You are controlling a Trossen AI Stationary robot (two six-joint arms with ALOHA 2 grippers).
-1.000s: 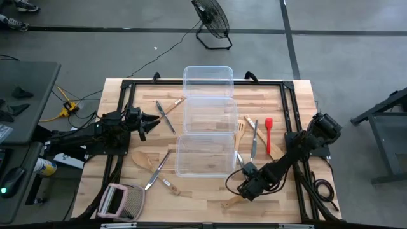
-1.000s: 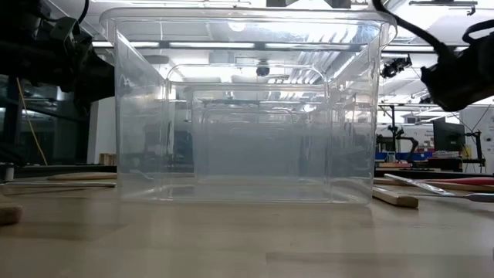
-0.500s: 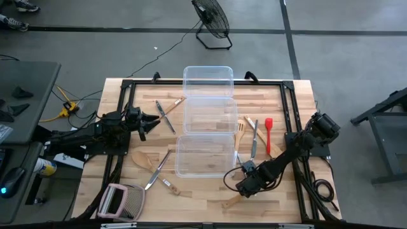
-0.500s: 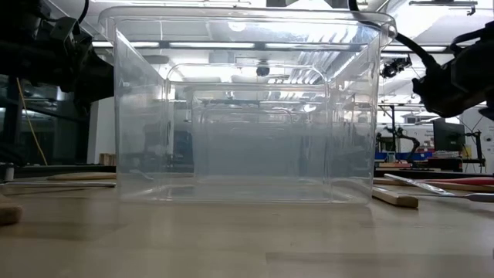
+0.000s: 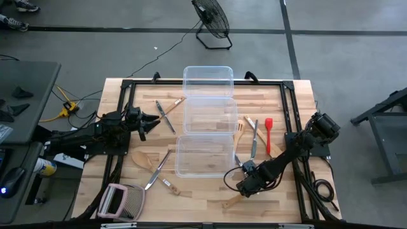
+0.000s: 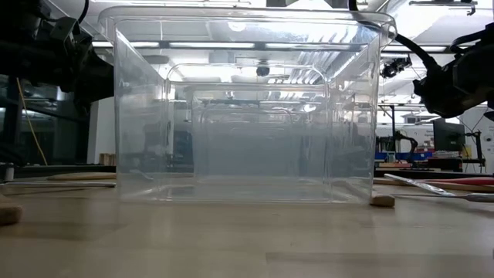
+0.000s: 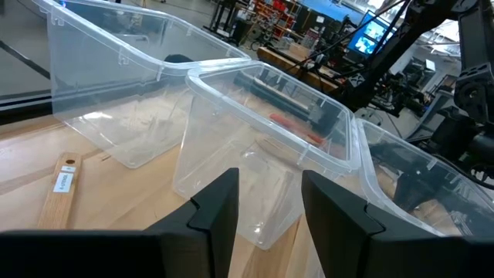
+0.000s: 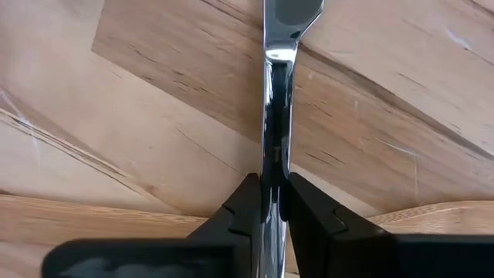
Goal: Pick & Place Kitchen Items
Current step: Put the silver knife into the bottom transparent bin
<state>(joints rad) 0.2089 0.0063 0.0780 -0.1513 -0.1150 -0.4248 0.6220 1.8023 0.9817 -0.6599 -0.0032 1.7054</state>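
**Kitchen items: all on the table so far, one piece of cutlery in the right claw**

You have three clear tubs (image 5: 207,127) in a row down the middle of the table (image 5: 280,102), and as far as the high and low views show, none holds anything yet. So judge the task as barely begun: nearly every utensil remains to be moved.

On your left half lie crossed cutlery and a wooden-handled piece (image 5: 168,109) near the far tub, and a wooden spoon (image 5: 141,159) with a silver utensil (image 5: 158,168) beside the near tub. On your right half you see a wooden spatula (image 5: 240,130), silver cutlery (image 5: 254,141) and the small red utensil (image 5: 269,132) just beside the middle tub, plus a wooden piece (image 5: 230,203) near the front edge.

Your right gripper (image 5: 245,186) sits low by the near tub's right corner. The right wrist view shows its fingers pinched onto a slim metal utensil (image 8: 274,123) over the bare wood; it is not lifted clear yet.

Your left gripper (image 7: 266,205) waits at the left side, fingers spread and empty, facing the tubs.
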